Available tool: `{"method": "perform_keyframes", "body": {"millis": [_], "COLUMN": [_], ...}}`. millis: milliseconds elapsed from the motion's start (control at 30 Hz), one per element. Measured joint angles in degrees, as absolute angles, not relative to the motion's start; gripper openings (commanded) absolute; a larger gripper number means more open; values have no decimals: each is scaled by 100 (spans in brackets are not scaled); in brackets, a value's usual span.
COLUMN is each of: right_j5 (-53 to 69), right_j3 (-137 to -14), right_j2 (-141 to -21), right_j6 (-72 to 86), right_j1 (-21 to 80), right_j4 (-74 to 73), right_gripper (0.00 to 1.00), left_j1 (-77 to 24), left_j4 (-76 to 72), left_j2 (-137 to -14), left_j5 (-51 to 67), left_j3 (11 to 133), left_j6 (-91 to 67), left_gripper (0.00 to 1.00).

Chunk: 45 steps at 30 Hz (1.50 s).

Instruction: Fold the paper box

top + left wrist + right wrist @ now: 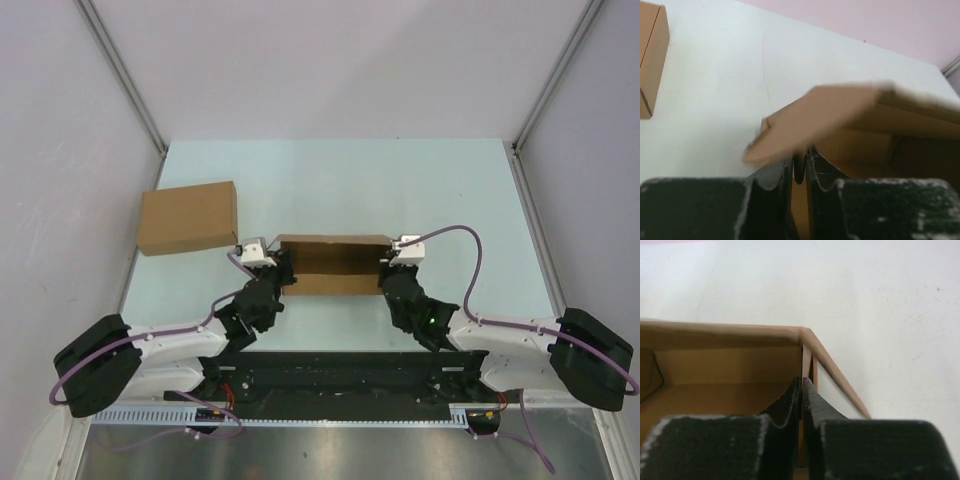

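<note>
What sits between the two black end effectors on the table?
The paper box, shallow and open-topped, fills that gap: the left end effector meets its left end, the right end effector its right end. The top view shows this.

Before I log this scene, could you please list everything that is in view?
paper box: one, brown, open-topped, at the table centre between the two grippers.
closed cardboard box: one, brown, at the table's left edge, apart from the paper box.
table: one, pale blue-white, under both boxes.
cables: two, purple, looping from the wrists back along the arms.
left gripper: one, black, fingers on either side of the paper box's left end wall; whether it grips is unclear.
right gripper: one, black, shut on the paper box's right end wall.
</note>
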<state>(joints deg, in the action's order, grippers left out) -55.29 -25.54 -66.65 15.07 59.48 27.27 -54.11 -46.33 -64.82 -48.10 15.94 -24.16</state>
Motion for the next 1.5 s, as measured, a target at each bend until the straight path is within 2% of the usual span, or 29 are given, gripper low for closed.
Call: {"method": "perform_keyframes", "body": {"millis": [67,233,467,500,533,733,967,1100,1267,1433,1500], "right_j5": [-5500,-5352,-5776,-5898,-5983,-6910,-7443,-6751,-5068,-3800,-3444], "right_j3": [-2523,-2362,-2421,-2491,-2567,-3050,-3079,-3186,-3509,-3516,-3516], "right_j2": [-6626,-6348,-5019,-4810,-4661,-3839,-3710,-4042,-4984,-5942,-6228], "right_j6": [1581,1776,1881,1890,1905,1553,-49,-187,532,996,1100], "right_j1": [6075,6445,7188,7358,7483,8689,9249,8329,6543,5924,5883], "right_j4": [2482,1503,180,-38,-191,-668,972,1431,1356,1262,1223], "right_gripper": [41,64,76,82,83,84,82,76,67,60,53], "left_j1": [-5448,-5588,-5640,-5642,-5647,-5669,-5712,-5745,-5881,-6064,-6167], "left_j4": [-4346,-3839,-3479,-3439,-3411,-3315,-3103,-2891,-2386,-1380,-775], "left_j2": [-6337,-6012,-5872,-5872,-5872,-5896,-5927,-5924,-5732,-5063,-4733], "left_j5": [-4816,-4812,-4884,-4901,-4919,-4947,-4991,-4995,-4974,-4923,-4901], "left_j3": [1555,1306,1166,1164,1164,1127,1066,1061,1061,1072,1118], "left_j6": [-2497,-2703,-2912,-2926,-2950,-3024,-3129,-3173,-3345,-3765,-4036], "left_gripper": [19,19,18,18,18,18,21,29,38,44,45]}}
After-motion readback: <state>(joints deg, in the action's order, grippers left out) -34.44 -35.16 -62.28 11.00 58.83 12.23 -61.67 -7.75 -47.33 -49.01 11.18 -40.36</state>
